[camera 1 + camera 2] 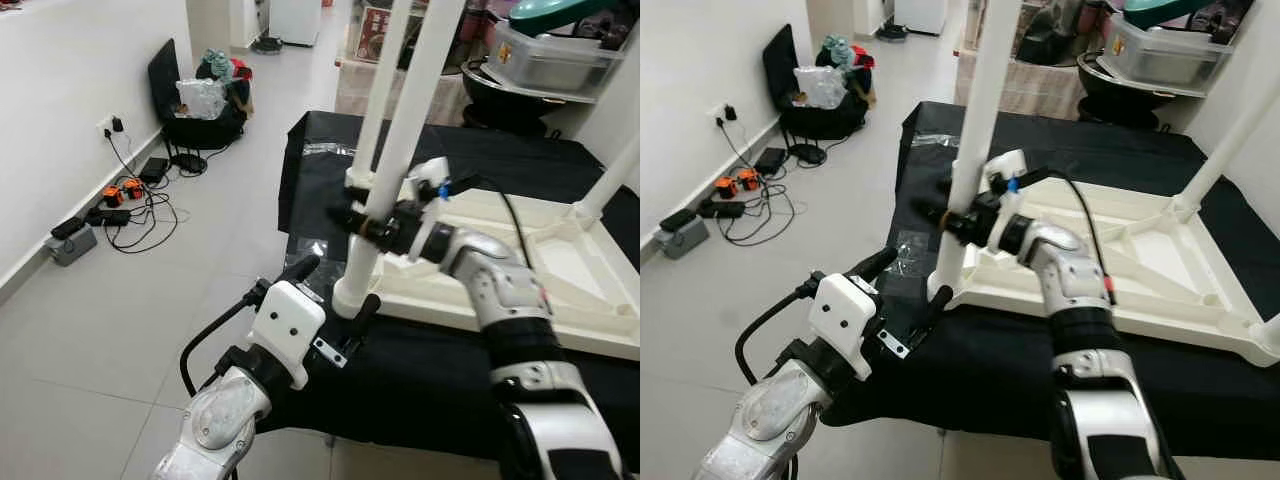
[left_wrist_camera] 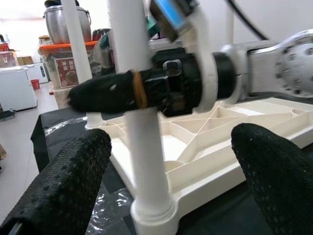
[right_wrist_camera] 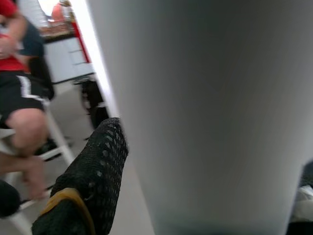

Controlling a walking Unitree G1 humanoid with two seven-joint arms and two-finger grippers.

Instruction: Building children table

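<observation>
The right end effector (image 1: 372, 222) is clamped on a white leg (image 1: 385, 190), 1 finger (image 3: 88, 186) on each side, gripping it low on the shaft. The leg stands nearly upright, long axis vertical with a slight lean, its foot seated in the near left corner socket of the tabletop (image 1: 560, 270). The tabletop lies upside down on a desk (image 1: 420, 380) draped in black cloth, ribs facing up; 3 more legs rise from other corners. The left end effector (image 1: 335, 300) hangs spread wide at the leg's base, its fingers (image 2: 68, 181) on either side, not touching. A seated person (image 3: 19, 98) appears in the right wrist view.
</observation>
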